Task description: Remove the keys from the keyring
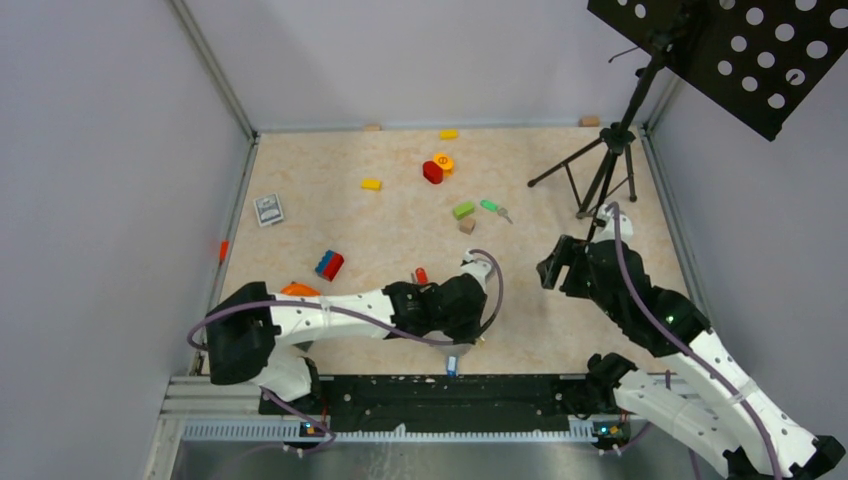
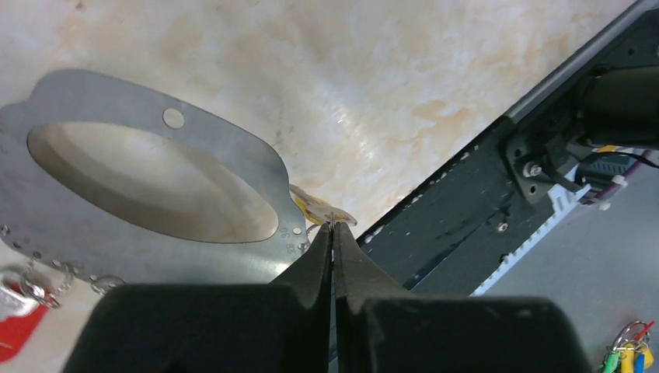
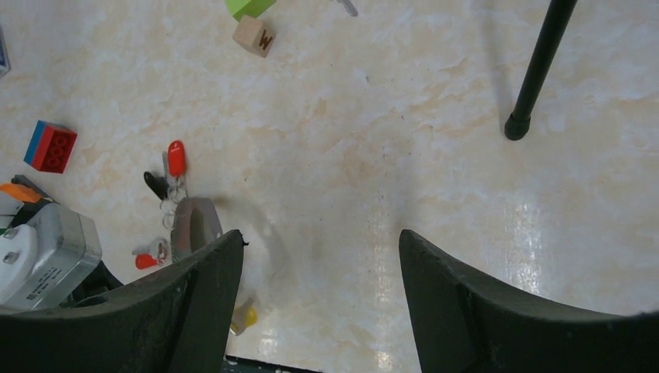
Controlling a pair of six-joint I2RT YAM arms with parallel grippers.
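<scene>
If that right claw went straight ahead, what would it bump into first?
Probably the bare table top; the right gripper frames nothing else between its open fingers, and the keyring lies off to the side.

A table top [image 1: 560, 330] of pale marbled beige, shining with reflected light just ahead of the fingers [image 3: 482, 311] of the right gripper [image 3: 319, 235], is enclosed by plain grey walls [image 1: 400, 60], and a black tripod stand [image 1: 603, 170] carrying a perforated black plate [image 1: 740, 50] stands beyond those fingers, to their right.

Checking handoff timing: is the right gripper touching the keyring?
Apart. Right wrist view: the right gripper hangs open above bare table, with the keyring held up by the left gripper off to one side.
</scene>
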